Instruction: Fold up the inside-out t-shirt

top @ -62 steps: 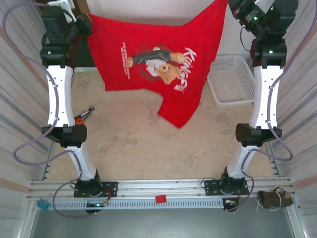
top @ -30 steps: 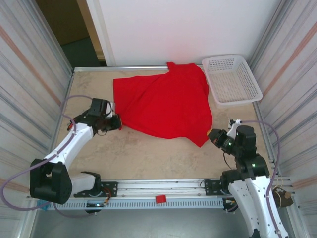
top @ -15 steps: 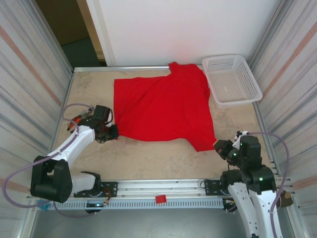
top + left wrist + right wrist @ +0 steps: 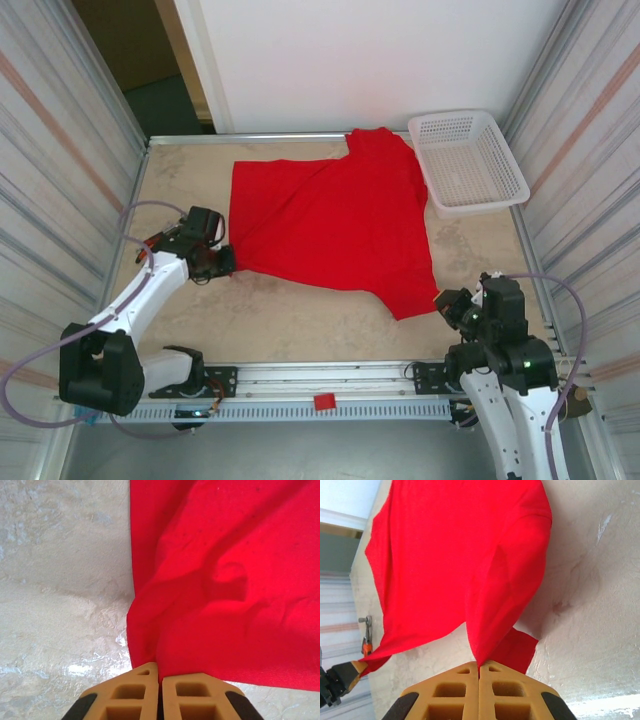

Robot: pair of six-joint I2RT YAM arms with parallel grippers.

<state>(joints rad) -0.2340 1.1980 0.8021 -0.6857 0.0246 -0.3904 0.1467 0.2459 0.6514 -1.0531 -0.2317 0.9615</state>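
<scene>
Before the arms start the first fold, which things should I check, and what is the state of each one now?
1. Left fingers shut on a corner of the t-shirt: ok.
2. Right fingers shut on its near corner: ok.
3. T-shirt spread flat on the table: not ok, creases run across it and a flap is tucked under by the right fingers.
4. T-shirt apart from the white basket: cannot tell, its edge runs beside the rim.
5. Plain red face up, no print showing: ok.

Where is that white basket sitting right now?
In the overhead view, the white basket sits in the far right corner of the table, right beside the red t-shirt.
</scene>
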